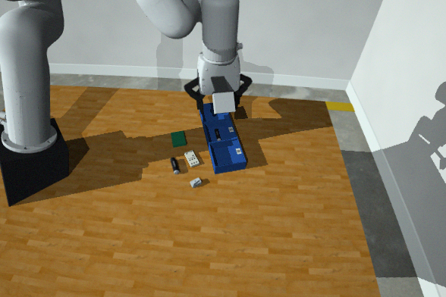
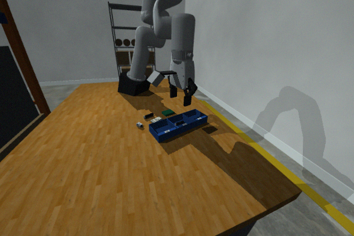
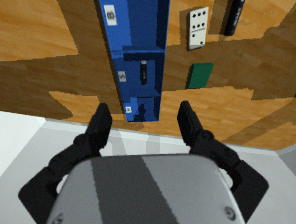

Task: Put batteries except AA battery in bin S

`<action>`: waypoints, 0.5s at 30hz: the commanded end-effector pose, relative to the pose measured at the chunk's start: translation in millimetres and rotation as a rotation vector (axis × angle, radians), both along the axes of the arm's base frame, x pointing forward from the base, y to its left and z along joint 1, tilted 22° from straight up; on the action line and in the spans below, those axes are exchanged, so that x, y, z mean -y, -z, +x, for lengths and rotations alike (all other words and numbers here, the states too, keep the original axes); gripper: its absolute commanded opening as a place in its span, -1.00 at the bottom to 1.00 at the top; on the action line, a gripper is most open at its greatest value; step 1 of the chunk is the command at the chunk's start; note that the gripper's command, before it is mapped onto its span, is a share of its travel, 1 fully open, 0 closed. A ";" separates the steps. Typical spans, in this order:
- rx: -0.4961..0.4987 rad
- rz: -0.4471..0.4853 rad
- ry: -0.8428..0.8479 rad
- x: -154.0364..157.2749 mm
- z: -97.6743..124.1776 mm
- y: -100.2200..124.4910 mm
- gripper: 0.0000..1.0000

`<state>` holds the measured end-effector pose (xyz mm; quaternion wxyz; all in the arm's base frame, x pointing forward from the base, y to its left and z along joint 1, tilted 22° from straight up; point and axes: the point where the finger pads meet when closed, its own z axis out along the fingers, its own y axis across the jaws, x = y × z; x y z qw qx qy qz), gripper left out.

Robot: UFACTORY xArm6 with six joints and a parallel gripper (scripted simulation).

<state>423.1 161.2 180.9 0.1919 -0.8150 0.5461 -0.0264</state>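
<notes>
The wooden table carries everything, and the arm reaches over its far side so that the tool hangs well above the row of blue bins, fingers spread wide with nothing between them. The bins sit in a line of three joined compartments, each with a small label on its wall; the middle one, whose label seems to read S in the wrist view, holds a small dark battery lying flat on its floor, which is where the task wants it. Beside the bins on the table lie a green card, a white domino, a longer dark battery and a small grey-white piece whose kind is too small to tell. The longer battery looks like the AA, so it probably belongs where it lies, well apart from the bins.
</notes>
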 end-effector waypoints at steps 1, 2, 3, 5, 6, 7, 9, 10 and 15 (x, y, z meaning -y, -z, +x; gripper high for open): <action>0.002 0.001 0.000 6.4 -5.5 -23.0 1.00; 0.003 0.001 0.000 7.5 -6.5 -26.7 1.00; 0.003 0.001 0.000 8.7 -7.6 -30.5 1.00; 0.003 0.001 0.000 10.9 -9.6 -37.9 1.00; 0.003 0.001 0.000 10.9 -9.6 -37.9 1.00; 0.003 0.001 0.000 10.9 -9.6 -37.9 1.00; 0.003 0.001 0.000 13.2 -11.6 -45.3 1.00; 0.003 0.001 0.000 14.4 -12.6 -49.0 1.00; 0.003 0.001 0.000 20.1 -17.7 -67.5 1.00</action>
